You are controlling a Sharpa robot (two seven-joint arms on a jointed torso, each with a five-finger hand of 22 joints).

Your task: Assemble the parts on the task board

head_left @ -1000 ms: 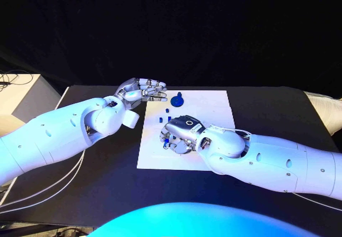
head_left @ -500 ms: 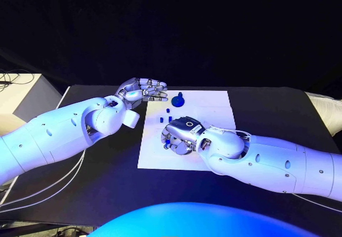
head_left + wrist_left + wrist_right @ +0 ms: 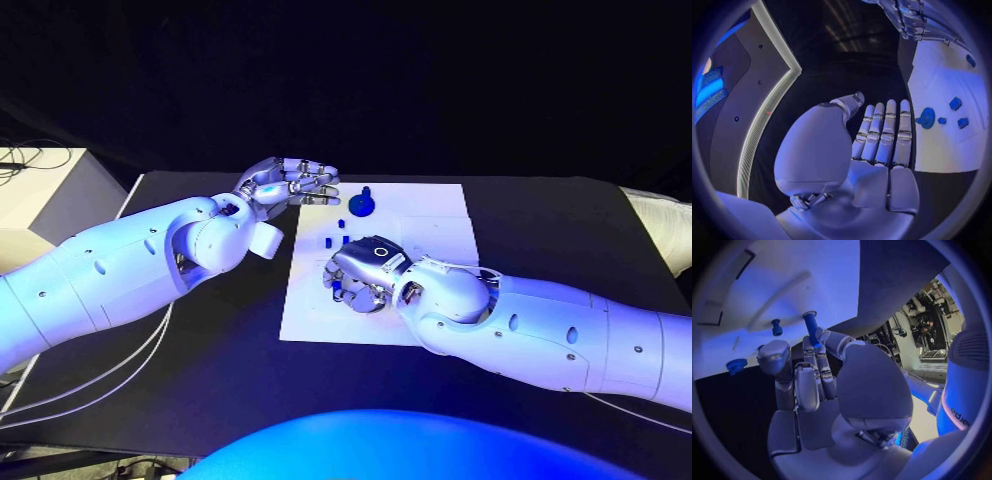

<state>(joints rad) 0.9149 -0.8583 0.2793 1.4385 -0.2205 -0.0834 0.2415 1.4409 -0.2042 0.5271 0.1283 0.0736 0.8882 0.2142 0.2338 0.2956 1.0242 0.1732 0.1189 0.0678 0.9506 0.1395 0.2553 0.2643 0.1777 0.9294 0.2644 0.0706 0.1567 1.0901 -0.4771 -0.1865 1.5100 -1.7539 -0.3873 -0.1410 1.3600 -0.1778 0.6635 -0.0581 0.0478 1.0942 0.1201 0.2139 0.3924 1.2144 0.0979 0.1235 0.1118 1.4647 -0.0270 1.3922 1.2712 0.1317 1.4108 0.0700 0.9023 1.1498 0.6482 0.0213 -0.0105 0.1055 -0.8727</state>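
A blue peg [image 3: 811, 326] is held upright between the fingers of the right hand [image 3: 364, 275], low over the near left part of the task board [image 3: 433, 215]; it should be kept vertical and lowered straight into its seat, with the grip slackened only once it is seated. The left hand [image 3: 289, 182] is held flat with fingers together and extended, holding nothing, over the worktop [image 3: 216, 350] just beside the board's far left corner. A round blue part [image 3: 359, 205] and small blue pieces [image 3: 336, 241] are seen beyond the right hand, near enough to be knocked.

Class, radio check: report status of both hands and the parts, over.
Left hand open, hovering at the task board's far corner. Right hand holds a blue peg over the board. Nothing in the way.
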